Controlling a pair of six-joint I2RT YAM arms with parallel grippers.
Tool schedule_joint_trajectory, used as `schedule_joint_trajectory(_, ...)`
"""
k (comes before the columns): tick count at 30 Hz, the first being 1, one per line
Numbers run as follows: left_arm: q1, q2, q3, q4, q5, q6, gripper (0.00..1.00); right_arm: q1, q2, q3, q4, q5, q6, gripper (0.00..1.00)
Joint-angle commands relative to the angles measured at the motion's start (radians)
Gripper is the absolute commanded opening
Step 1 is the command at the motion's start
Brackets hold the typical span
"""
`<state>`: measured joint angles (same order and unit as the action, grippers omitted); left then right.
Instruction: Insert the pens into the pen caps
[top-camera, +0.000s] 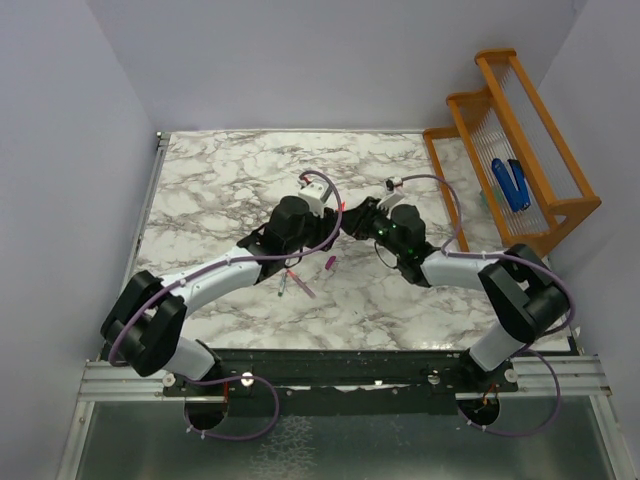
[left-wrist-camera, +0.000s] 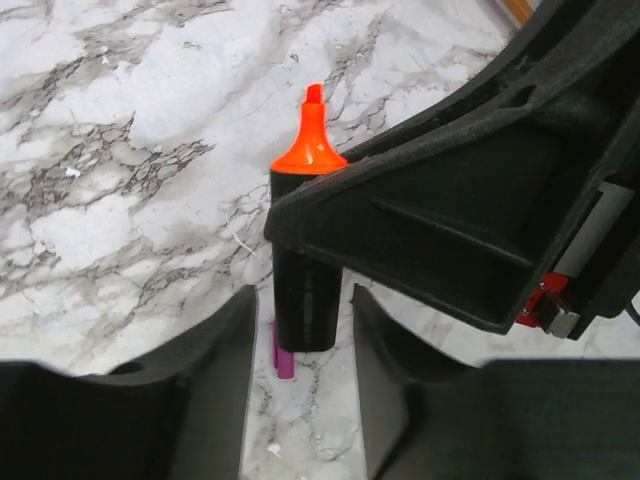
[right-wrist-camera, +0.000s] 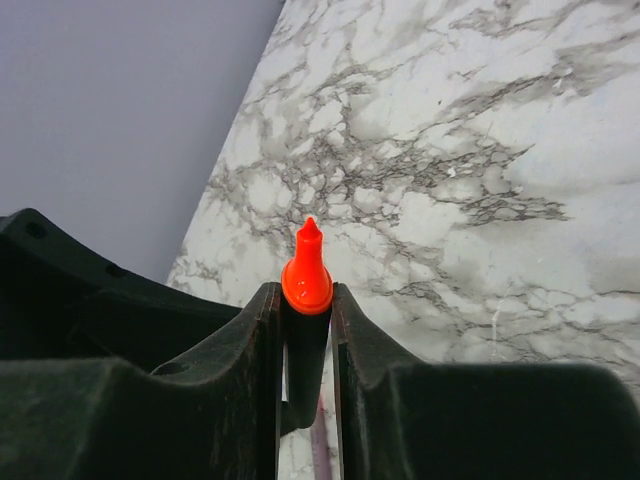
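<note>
My right gripper (right-wrist-camera: 306, 290) is shut on the stubby black marker (right-wrist-camera: 305, 345), whose orange tip (right-wrist-camera: 306, 270) sticks out past the fingertips. In the left wrist view the marker (left-wrist-camera: 305, 300) stands between my left gripper's (left-wrist-camera: 302, 310) open fingers, with a gap on each side, and the right gripper's finger crosses over it. The grippers meet above the table's middle: left (top-camera: 333, 226), right (top-camera: 352, 218). A magenta cap (top-camera: 328, 264) lies on the marble below and also shows in the left wrist view (left-wrist-camera: 283, 362). A slim pink pen (top-camera: 301, 284) and a whitish-grey pen (top-camera: 284, 289) lie beside it. The orange cap is out of view.
An orange wooden rack (top-camera: 520, 120) stands at the back right with blue chunky objects (top-camera: 510, 183) on it. The marble table top (top-camera: 220, 180) ends at grey walls at the left and back.
</note>
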<state>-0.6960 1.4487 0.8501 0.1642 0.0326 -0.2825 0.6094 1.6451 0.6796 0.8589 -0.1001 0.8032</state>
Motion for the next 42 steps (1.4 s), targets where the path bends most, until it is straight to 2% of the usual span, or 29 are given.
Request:
schedule_joint_trajectory(1, 0.003, -0.118, -0.016, -0.064, -0.117, 0.049, 0.58, -0.035, -0.104, 0.036, -0.152, 0.065, -0.182, 0.01)
schedule_joint_trajectory(3, 0.029, -0.162, -0.013, -0.134, -0.17, 0.064, 0.69, -0.084, -0.146, 0.033, -0.191, 0.063, -0.226, 0.01)
schedule_joint_trajectory(5, 0.067, -0.183, 0.014, -0.238, -0.233, 0.067, 0.74, -0.121, -0.189, 0.028, -0.229, 0.06, -0.266, 0.0)
schedule_joint_trajectory(7, 0.118, -0.175, 0.063, -0.356, -0.245, 0.059, 0.74, -0.137, -0.229, 0.027, -0.267, 0.066, -0.31, 0.01)
schedule_joint_trajectory(11, 0.255, -0.126, 0.14, -0.563, -0.18, 0.064, 0.74, -0.141, -0.294, 0.026, -0.333, 0.06, -0.364, 0.0)
schedule_joint_trajectory(15, 0.355, -0.067, 0.145, -0.671, -0.143, 0.058, 0.74, -0.14, -0.34, 0.008, -0.356, 0.033, -0.373, 0.01)
schedule_joint_trajectory(17, 0.401, -0.056, 0.119, -0.684, -0.092, 0.013, 0.74, -0.141, -0.362, 0.001, -0.369, 0.028, -0.38, 0.0)
schedule_joint_trajectory(21, 0.46, -0.077, 0.056, -0.69, -0.004, -0.168, 0.83, -0.14, -0.4, -0.012, -0.398, 0.045, -0.407, 0.0)
schedule_joint_trajectory(24, 0.464, -0.129, -0.002, -0.658, 0.065, -0.355, 0.9, -0.141, -0.417, -0.023, -0.403, 0.058, -0.418, 0.01)
schedule_joint_trajectory(29, 0.452, -0.236, -0.094, -0.533, 0.176, -0.653, 0.93, -0.141, -0.419, -0.034, -0.394, 0.055, -0.413, 0.0)
schedule_joint_trajectory(34, 0.423, -0.324, -0.133, -0.5, 0.069, -0.842, 0.99, -0.142, -0.425, -0.045, -0.383, 0.05, -0.407, 0.0)
schedule_joint_trajectory(42, 0.395, -0.357, -0.201, -0.502, -0.065, -1.116, 0.99, -0.141, -0.445, -0.044, -0.404, 0.067, -0.416, 0.01)
